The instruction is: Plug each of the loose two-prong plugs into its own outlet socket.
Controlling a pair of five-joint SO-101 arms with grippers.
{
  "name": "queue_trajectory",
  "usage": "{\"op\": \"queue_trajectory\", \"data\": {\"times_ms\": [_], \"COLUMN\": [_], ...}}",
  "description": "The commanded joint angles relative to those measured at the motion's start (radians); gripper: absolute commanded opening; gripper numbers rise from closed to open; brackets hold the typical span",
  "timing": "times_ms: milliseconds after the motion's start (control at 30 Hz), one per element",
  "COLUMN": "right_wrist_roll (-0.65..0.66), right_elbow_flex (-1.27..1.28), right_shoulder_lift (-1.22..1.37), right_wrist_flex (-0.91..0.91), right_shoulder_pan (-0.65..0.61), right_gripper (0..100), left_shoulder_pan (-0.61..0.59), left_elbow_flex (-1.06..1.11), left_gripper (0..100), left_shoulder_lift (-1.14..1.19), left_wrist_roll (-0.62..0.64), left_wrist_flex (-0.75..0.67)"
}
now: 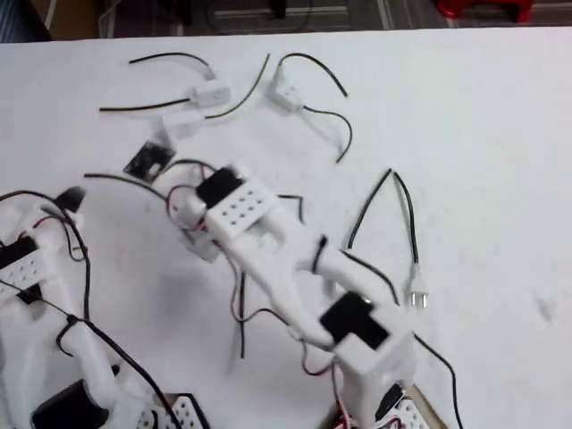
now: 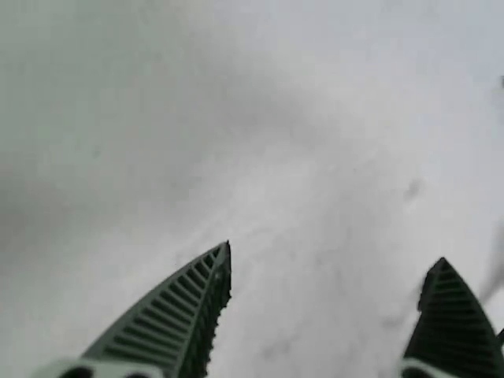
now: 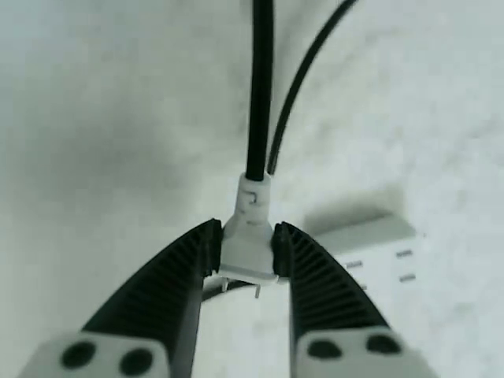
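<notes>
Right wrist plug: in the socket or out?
Out. The right hand grips the plug, prongs bare, outlet socket lying beside it.

a white table spreads across the view. beyond its far edge, a red object sits at 1 o'clock and a brown panel at 11 o'clock. a faint smudge marks the tabletop toward 4 o'clock, and a brown board corner shows at 5 o'clock.

Left socket & right socket side by side at far side of table. Loose plug nearer, well to the rt. Mid-table, held plug betw. R gripper fingers, third socket just beside.
</notes>
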Motion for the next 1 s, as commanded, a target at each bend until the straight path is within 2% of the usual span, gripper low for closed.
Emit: {"op": "queue_trajectory", "data": {"times_ms": [0, 133, 233, 333, 500, 567, 767, 967], "right_wrist_roll": [-0.044, -0.158, -0.157, -0.157, -0.157, -0.157, -0.157, -0.157], "right_elbow_flex": [-0.040, -0.060, -0.143, -0.301, -0.629, -0.724, -0.712, -0.508], "right_shoulder_lift": [0.054, 0.087, 0.085, 0.085, 0.087, 0.084, 0.010, -0.065], "right_wrist_flex": [-0.094, -0.093, 0.002, 0.157, 0.432, 0.472, 0.469, 0.469], "right_shoulder_pan": [-0.041, -0.045, -0.019, 0.024, 0.097, 0.131, 0.257, 0.315], "right_gripper": [3.3, 13.8, 24.1, 30.2, 30.9, 30.9, 30.9, 30.9], "left_shoulder_pan": [-0.007, 0.002, 0.021, 0.093, 0.246, 0.312, 0.501, 0.676], "left_elbow_flex": [-0.006, -0.002, -0.002, -0.002, -0.003, -0.003, 0.000, 0.000], "left_gripper": [37, 37, 37, 37, 37, 37, 37, 37], "left_shoulder_lift": [-0.025, -0.025, -0.025, -0.025, -0.033, -0.033, -0.033, -0.027], "left_wrist_roll": [0.012, 0.009, 0.009, 0.009, 0.008, 0.008, 0.008, 0.015], "left_wrist_flex": [-0.021, -0.044, -0.046, -0.046, -0.048, -0.048, 0.031, 0.155]}}
